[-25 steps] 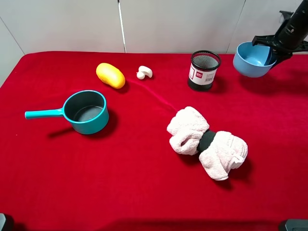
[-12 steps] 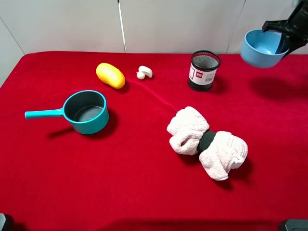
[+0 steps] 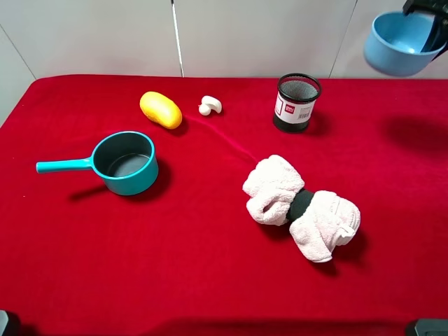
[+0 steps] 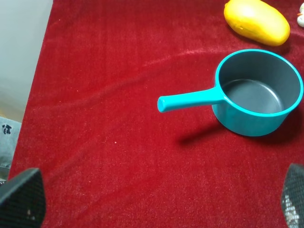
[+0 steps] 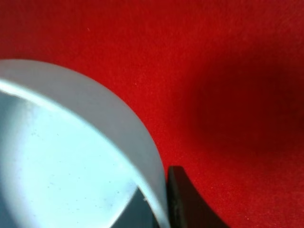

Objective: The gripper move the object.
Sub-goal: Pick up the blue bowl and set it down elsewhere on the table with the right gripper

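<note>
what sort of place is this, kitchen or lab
Likely a robot test bench, not a kitchen: a red-clothed table, plain white panels behind, unrelated props like a teal saucepan and mesh pen cup, the right gripper holding a light-blue bowl aloft.

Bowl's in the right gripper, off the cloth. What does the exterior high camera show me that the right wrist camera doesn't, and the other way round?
Only exterior high: the teal saucepan, yellow fruit, white mushroom, mesh cup and rolled towel, plus how far above the table the light-blue bowl hangs in the right gripper. Only right wrist: a close look at one black finger against the bowl's outer wall at the rim. Both: the bowl, its shadow and the red cloth.
</note>
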### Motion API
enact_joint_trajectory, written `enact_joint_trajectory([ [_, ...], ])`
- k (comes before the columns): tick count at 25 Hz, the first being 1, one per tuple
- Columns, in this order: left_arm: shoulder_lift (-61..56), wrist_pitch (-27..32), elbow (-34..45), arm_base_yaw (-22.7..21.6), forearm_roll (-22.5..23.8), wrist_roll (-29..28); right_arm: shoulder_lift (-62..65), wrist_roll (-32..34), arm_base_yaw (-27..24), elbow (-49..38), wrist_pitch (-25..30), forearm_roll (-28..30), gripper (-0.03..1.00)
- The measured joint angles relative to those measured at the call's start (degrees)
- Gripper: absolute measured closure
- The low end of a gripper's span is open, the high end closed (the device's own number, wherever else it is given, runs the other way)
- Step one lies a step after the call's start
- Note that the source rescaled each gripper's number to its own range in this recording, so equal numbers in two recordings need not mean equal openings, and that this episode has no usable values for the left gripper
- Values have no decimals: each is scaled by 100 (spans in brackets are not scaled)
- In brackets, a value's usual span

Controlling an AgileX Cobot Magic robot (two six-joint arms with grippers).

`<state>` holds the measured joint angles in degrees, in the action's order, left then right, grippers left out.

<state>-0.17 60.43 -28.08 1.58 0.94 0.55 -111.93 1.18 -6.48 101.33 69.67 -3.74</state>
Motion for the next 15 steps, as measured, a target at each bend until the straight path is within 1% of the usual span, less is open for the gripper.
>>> enact_joint_trajectory([
  [7,0,0,0,0,0,0,682,0,0,-187,14,-177,97],
  [15,0,0,0,0,0,0,1740,0,0,-1277,16,-431,97],
])
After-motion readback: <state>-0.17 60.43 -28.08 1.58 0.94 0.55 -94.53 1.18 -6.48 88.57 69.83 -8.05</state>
